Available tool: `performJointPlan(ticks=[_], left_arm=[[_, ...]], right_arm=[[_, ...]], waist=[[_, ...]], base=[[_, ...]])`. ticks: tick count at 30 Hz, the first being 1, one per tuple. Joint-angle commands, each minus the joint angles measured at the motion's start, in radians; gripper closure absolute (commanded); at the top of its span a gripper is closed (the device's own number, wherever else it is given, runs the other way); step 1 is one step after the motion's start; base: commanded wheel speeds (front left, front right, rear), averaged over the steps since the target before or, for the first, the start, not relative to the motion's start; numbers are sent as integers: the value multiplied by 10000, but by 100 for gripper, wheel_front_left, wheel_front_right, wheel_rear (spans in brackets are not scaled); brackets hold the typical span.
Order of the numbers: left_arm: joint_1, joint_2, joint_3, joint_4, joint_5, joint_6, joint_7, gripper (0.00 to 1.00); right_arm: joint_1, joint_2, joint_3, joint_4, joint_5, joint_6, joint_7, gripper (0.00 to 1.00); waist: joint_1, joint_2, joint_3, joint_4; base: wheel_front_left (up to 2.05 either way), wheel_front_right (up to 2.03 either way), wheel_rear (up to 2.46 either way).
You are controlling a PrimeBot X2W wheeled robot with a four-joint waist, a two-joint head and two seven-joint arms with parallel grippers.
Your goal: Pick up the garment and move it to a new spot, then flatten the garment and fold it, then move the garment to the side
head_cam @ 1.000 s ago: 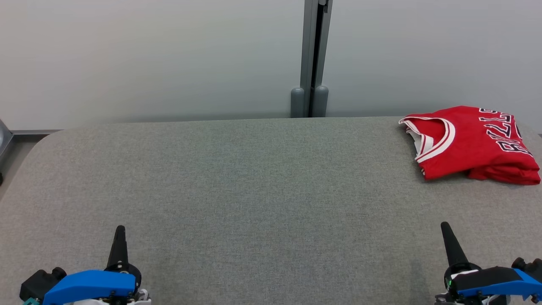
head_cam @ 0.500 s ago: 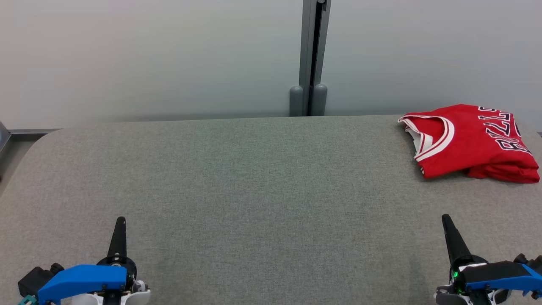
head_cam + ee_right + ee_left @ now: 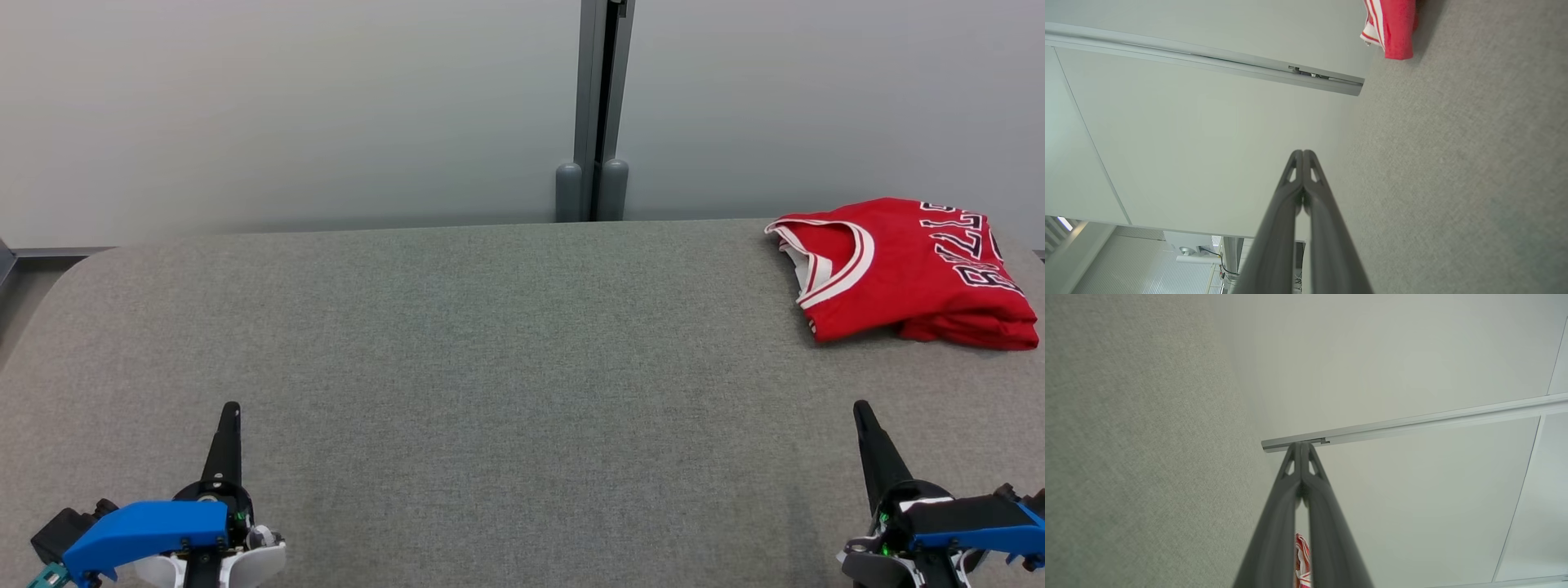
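Note:
The garment [image 3: 906, 269] is a red jersey with white trim and dark letters, lying folded at the far right of the grey table [image 3: 490, 367]. Its edge also shows in the right wrist view as the garment [image 3: 1392, 28], and a sliver of the garment [image 3: 1301, 559] appears between the fingers in the left wrist view. My left gripper [image 3: 231, 410] rests at the lower left, shut and empty, far from the jersey. My right gripper [image 3: 860, 408] sits at the lower right, shut and empty, well in front of the jersey. Shut tips show in both wrist views: left gripper [image 3: 1301, 446], right gripper [image 3: 1303, 152].
A pale partition wall runs behind the table, with a grey vertical post [image 3: 594, 106] at its middle. The table's rounded far-left corner [image 3: 73, 269] meets a strip of floor. The wide grey surface lies between the two grippers.
Both grippers' tips have risen a little in the head view, and the whole picture has shifted slightly, so the camera has moved. The jersey lies as before.

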Motion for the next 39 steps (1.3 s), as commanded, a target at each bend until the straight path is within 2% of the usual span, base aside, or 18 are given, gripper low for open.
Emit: performJointPlan(ticks=[1, 24, 39], left_arm=[[-167, -8, 79, -91, -207, -58, 49, 100], [-341, -33, 186, -305, -2043, -213, 484, 100], [-332, -32, 185, -300, -2049, -196, 497, 100]], right_arm=[[-204, -67, -37, -105, 220, 4, 77, 100], [-375, -73, -136, -279, 1927, 4, 506, 100], [-381, -73, -134, -280, 1926, 4, 512, 100]], waist=[[0, -1, 4, -3], [0, -1, 84, -66], [0, -1, 87, -68]], base=[[0, 0, 0], [0, 0, 0], [0, 0, 0]])
